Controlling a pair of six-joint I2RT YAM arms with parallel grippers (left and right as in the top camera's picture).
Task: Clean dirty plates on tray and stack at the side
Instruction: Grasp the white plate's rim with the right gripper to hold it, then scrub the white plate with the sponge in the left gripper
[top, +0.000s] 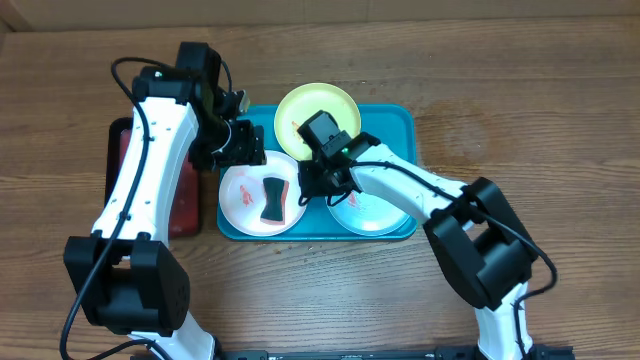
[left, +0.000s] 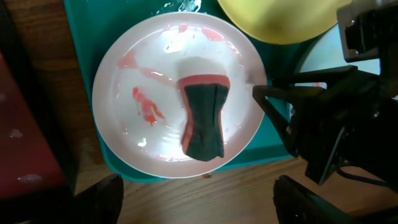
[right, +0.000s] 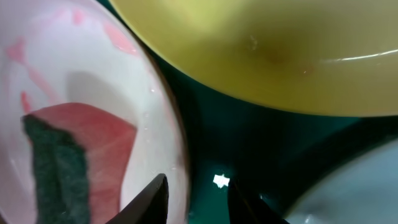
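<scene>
Right gripper (right: 196, 199): jaws narrowly apart, astride the right rim of the white plate (left: 155, 74). Cannot tell whether they pinch it.

Left gripper (left: 199, 202): spread wide, nothing held, hanging over the same plate's left side.

White plate lies in the near-left corner of the teal tray (top: 400, 118), red-orange smears (left: 146, 106) on it and a red-and-dark-green sponge (left: 204, 118) at its middle. Yellow-green plate (top: 300, 105) at the far edge, mint plate (top: 365, 212) near-right. Red tray (top: 186, 205) just beside the teal tray's left edge.
</scene>
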